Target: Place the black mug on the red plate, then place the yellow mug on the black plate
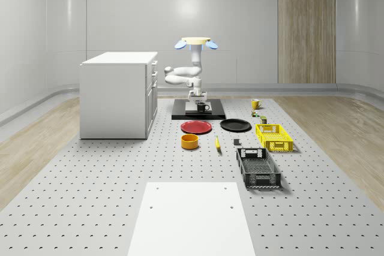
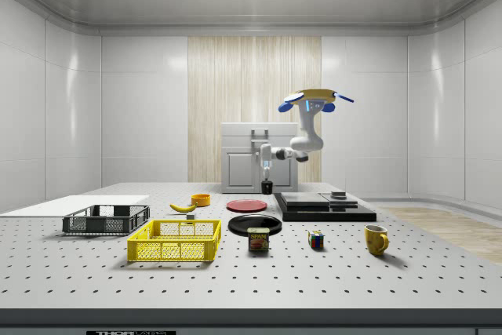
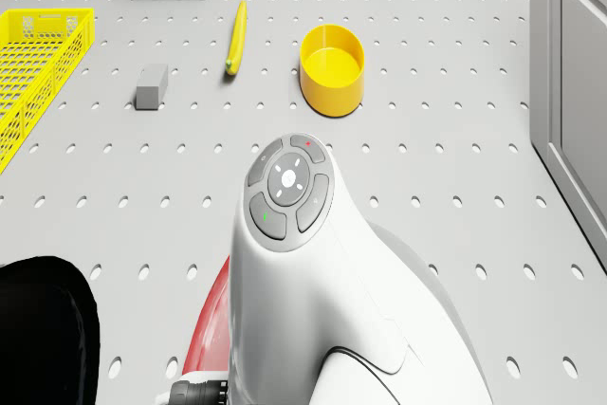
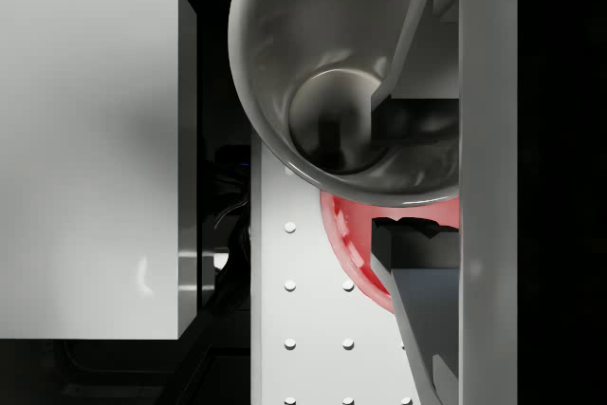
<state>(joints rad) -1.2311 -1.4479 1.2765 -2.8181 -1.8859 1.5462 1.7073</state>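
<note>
While the fingers (image 4: 417,154) clamp the black mug (image 1: 203,107), the red plate (image 1: 196,127) lies ahead.
Drone (image 1: 196,42) hovers over the black pad (image 1: 216,115); plate sits just beyond its front edge.

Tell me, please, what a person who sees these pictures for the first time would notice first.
The drone hovering over the black platform, its white arm bent down, draws the eye first. Its gripper holds the black mug just above that platform; in the wrist view a finger reaches into the mug. Next come the red plate and black plate, side by side in front of the platform.
</note>
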